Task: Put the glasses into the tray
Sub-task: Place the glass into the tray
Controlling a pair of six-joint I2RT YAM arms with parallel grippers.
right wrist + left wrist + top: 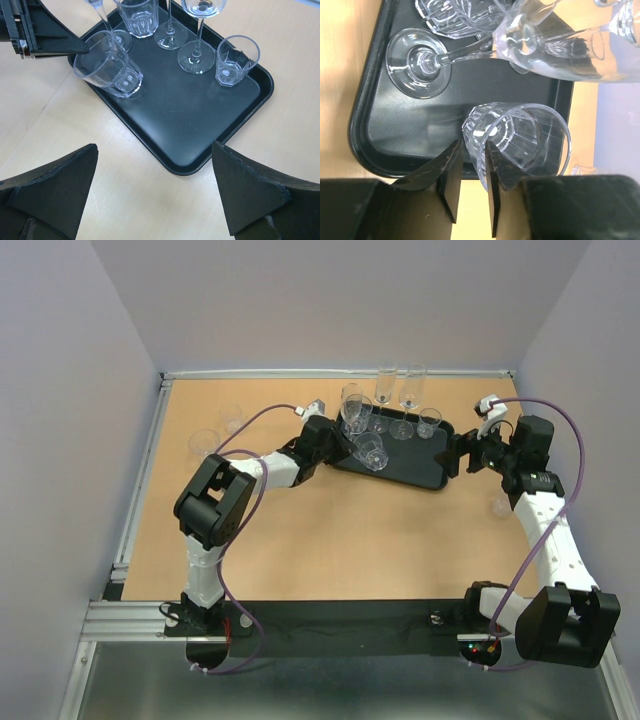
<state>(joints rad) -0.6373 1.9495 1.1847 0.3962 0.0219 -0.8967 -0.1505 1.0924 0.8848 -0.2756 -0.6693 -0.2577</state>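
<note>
The black tray [425, 468] lies at the table's far middle. It holds a tumbler [140, 17], a small tumbler [235, 60] and stemmed glasses [196, 55]. My left gripper [472, 150] is opening around the wall of a ribbed clear tumbler [520, 135]. The tumbler lies tipped in the tray's left end, which also shows in the top view [370, 452] and the right wrist view [107, 67]. My right gripper [154, 147] is open and empty over the table, just off the tray's right corner [200, 165].
Two clear glasses [205, 440] [232, 418] stand on the table at the far left. Another glass [500, 506] stands on the table by my right arm. Walls close in the table on three sides.
</note>
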